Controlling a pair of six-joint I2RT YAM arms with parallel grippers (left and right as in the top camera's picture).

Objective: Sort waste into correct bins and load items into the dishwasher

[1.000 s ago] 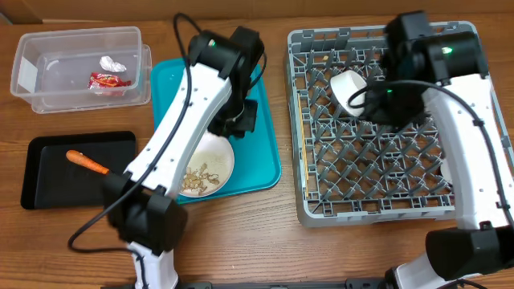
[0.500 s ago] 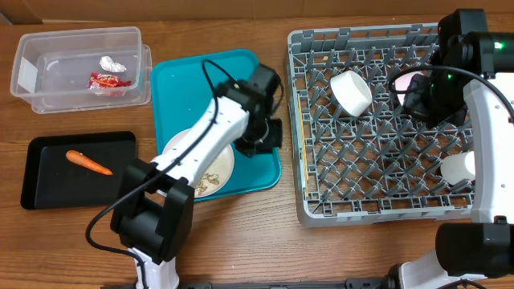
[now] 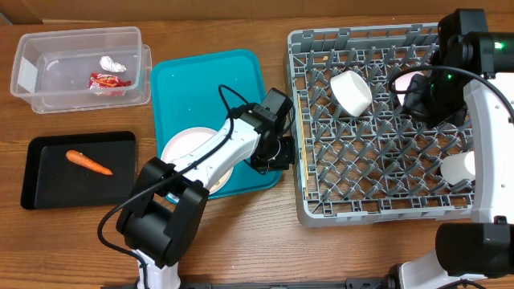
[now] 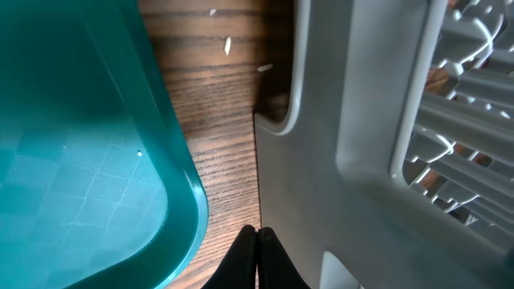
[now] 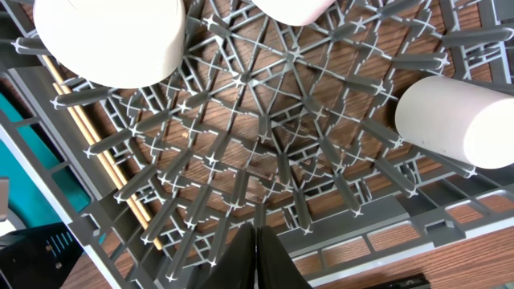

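Observation:
A clear tub (image 3: pixel 76 68) holds the red wrapper (image 3: pixel 108 80) and the crumpled white wrapper (image 3: pixel 110 63). The carrot (image 3: pixel 88 163) lies in the black tray (image 3: pixel 48 193). My left arm partly covers a white plate (image 3: pixel 183 146) on the teal tray (image 3: pixel 209 80). My left gripper (image 4: pixel 257 233) is shut and empty, low over the strip of table between the teal tray (image 4: pixel 72 160) and the grey rack wall (image 4: pixel 345 144). The rack (image 3: pixel 369 201) holds a bowl (image 3: pixel 351 92), a cup (image 3: pixel 458 168) and chopsticks (image 5: pixel 104 152). My right gripper (image 5: pixel 255 233) hangs shut and empty above the rack floor.
A few rice scraps (image 4: pixel 227 46) lie on the wood between the teal tray and the rack. A second white dish (image 3: pixel 409 80) shows under the right arm in the rack. The rack's right part is hidden by that arm.
My left arm has swung from over the teal tray's middle to its right edge beside the rack. The right arm moved right off the bowl a second ago and has held still since.

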